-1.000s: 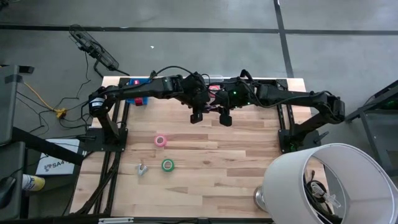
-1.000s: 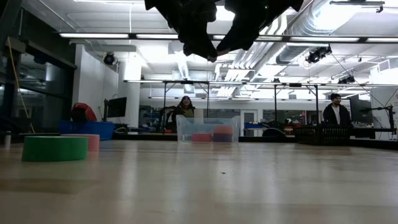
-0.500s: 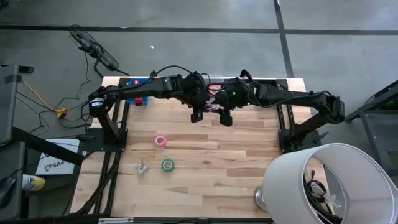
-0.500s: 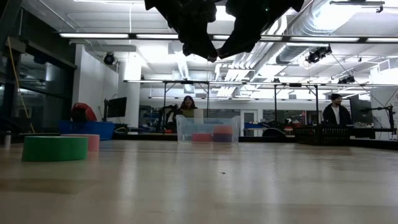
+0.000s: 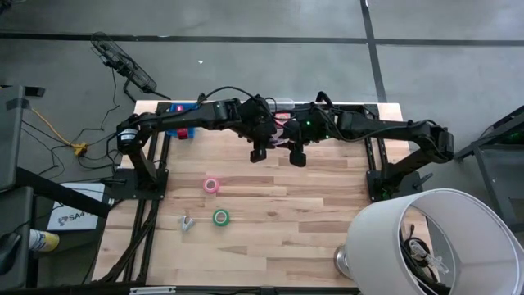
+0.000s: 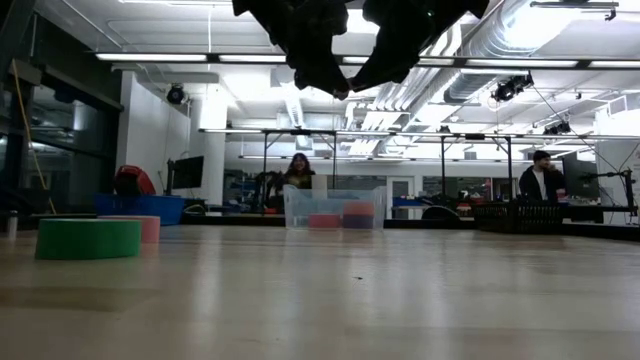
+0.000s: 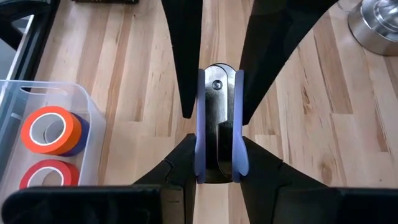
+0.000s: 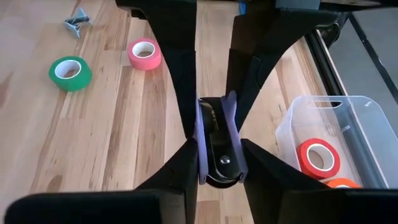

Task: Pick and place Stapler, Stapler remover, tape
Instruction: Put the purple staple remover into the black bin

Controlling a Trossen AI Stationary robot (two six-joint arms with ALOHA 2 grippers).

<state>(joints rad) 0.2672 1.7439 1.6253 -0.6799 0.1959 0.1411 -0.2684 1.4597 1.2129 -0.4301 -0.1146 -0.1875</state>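
table centre (image 5: 311, 205) open; green tape (image 5: 220, 217), pink tape (image 5: 212, 185) obstruct left.

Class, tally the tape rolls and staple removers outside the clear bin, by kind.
Tape rolls: 2, pink tape and green tape
Staple removers: 2, loose staple remover and held staple remover
Total: 4

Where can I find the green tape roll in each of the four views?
High view: green tape roll on the table's near-left part, below the pink tape roll.
Low view: far left, pink roll just behind it.
Left wrist view: not in it.
Right wrist view: upper left, with the pink roll beside it.
Shared landmark: the pink roll next to it.
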